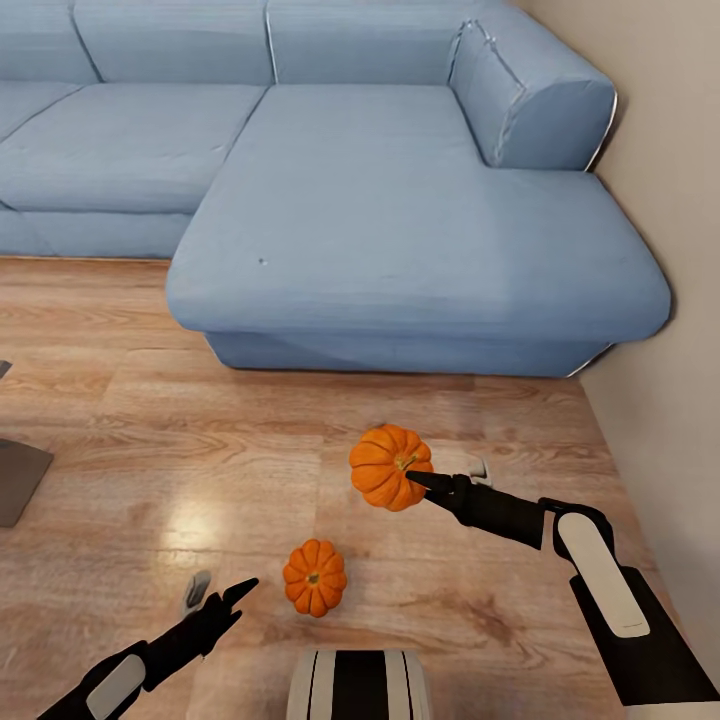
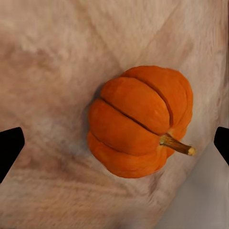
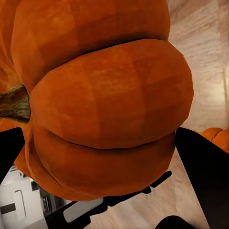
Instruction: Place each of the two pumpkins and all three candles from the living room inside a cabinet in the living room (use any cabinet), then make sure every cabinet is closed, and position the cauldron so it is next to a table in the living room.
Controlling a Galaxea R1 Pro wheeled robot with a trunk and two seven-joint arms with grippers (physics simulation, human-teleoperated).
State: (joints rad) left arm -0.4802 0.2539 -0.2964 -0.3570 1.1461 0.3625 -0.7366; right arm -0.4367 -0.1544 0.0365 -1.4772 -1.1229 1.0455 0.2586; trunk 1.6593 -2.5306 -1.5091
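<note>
Wooden flooring [image 1: 150,420] is seen in front of a blue sectional sofa [image 1: 400,220], with a beige wall [image 1: 670,200] at the right. One pumpkin [image 1: 389,466] is clamped between the fingers of the right gripper [image 1: 415,478] and is held clear of the floor, near the sofa's front edge. A second pumpkin [image 1: 315,577] rests on the floor, nearer the robot. The left gripper [image 1: 215,600] is spread wide, holds nothing, and is positioned just beside that second pumpkin.
</note>
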